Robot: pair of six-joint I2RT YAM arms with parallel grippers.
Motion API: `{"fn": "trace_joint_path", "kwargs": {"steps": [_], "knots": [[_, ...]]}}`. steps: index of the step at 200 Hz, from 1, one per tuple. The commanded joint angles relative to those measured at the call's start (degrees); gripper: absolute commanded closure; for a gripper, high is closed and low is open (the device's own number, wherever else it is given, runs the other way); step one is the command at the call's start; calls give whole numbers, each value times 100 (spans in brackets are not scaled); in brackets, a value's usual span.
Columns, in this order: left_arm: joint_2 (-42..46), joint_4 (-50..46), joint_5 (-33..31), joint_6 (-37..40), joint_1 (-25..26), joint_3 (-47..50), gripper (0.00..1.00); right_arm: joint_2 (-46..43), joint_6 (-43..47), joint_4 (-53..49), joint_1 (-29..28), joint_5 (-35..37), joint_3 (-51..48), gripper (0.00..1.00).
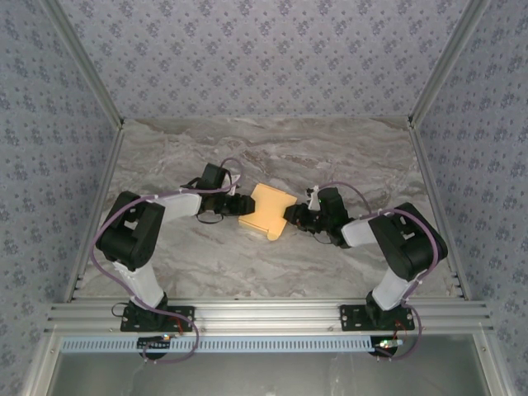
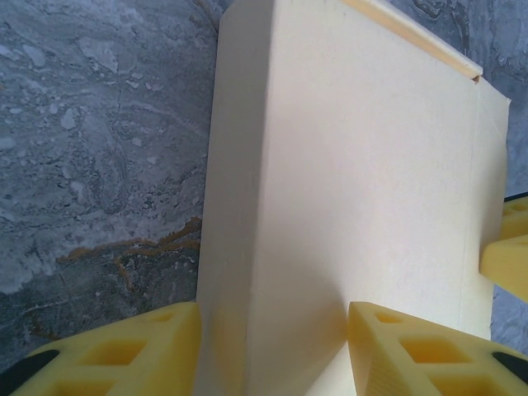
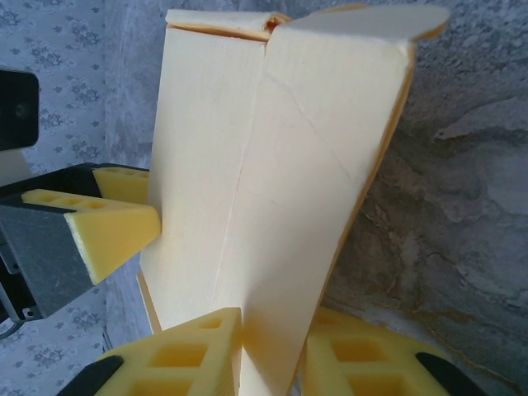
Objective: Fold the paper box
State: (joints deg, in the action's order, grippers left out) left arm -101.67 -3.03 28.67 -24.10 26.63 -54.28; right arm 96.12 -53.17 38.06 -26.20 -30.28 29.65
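At table (image 1: 346, 157) centre: left claw (image 1: 242, 205) clamps paper box (image 1: 268, 208) edge, right claw (image 1: 290, 216) clamps opposite flap.

The paper box (image 1: 268, 210) sits mid-surface with both flanks shut off. The left gripper (image 1: 242, 204) blocks its left edge, jaws clamped across a folded wall. The right gripper (image 1: 289, 216) blocks its right edge, jaws pinching a flap. The left arm (image 1: 132, 231) and right arm (image 1: 404, 239) slant in from the near corners, taking the near-left and near-right approaches to the box. Beyond the box the marble surface (image 1: 330, 157) lies bare to the back wall (image 1: 264, 58). Straight in front of the box, a bare strip runs to the aluminium rail (image 1: 264, 313).
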Motion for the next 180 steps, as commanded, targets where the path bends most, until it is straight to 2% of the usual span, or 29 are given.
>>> {"fn": "trace_joint_path", "kwargs": {"steps": [1, 34, 70, 102, 133, 180], "knots": [[66, -321, -273, 36, 3, -112, 49, 75, -30, 184, -28, 15, -58, 76], [203, -365, -355, 59, 9, -187, 44, 14, 7, 134, -8, 5, -76, 75], [288, -408, -386, 88, 0, -292, 39, -164, 114, -33, 91, -3, -139, 66], [229, -384, -352, 81, -11, -388, 39, -303, 214, -165, 123, -3, -170, 63], [37, -361, -252, 55, -16, -477, 42, -244, 189, -78, 110, -47, -171, 66], [-206, -300, -225, 8, -44, -395, 54, -90, 80, 167, 91, -138, -131, 77]]}}
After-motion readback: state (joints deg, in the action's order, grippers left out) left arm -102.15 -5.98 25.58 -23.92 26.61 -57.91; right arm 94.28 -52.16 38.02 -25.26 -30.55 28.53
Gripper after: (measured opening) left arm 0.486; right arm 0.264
